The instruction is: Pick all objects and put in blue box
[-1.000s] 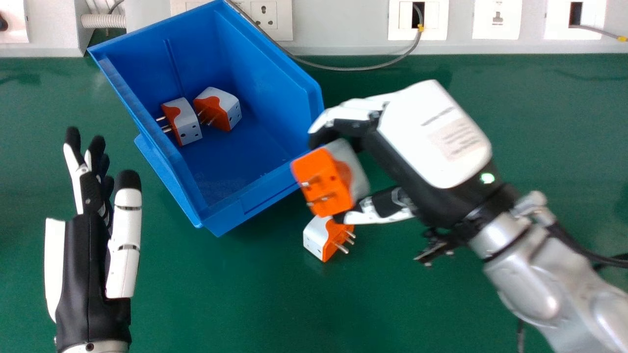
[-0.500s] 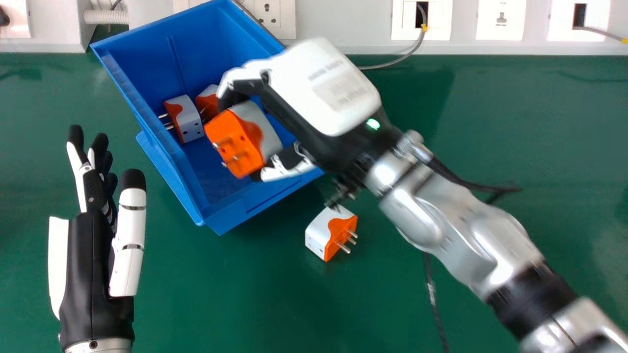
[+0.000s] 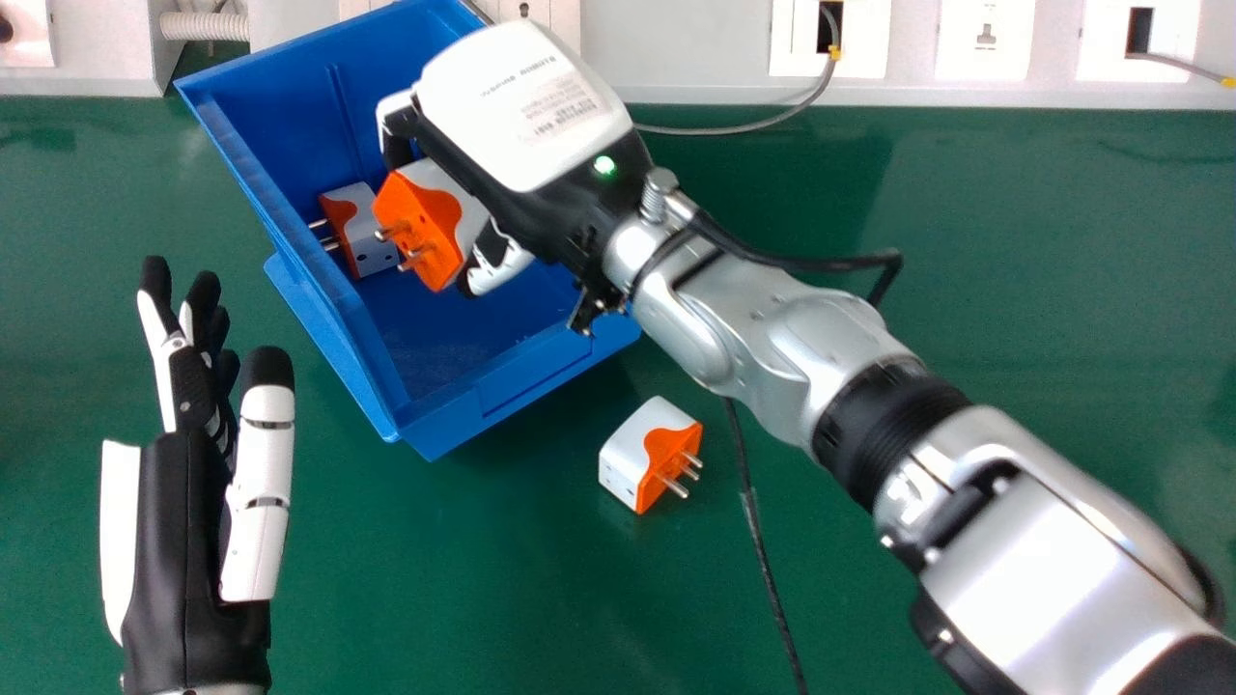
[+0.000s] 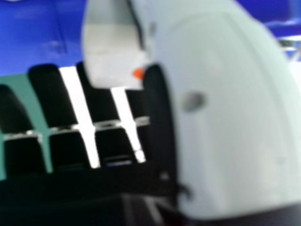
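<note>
We count one blue box (image 3: 531, 378), one table (image 3: 1014, 290), and here come the adapters: first adapter (image 3: 364, 227) inside, second adapter (image 3: 415, 222) over the box, third adapter (image 3: 628, 452) on the table, so we see three! Right of the box, we spot three wall plates (image 3: 985, 58).

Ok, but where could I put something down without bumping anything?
There's a big bare patch of table in front of the blue box, between the left hand and the loose plug. Another lies between the right arm and the wall sockets. It's crowded at the box: the right hand holds a plug there, and another plug sits inside.
</note>
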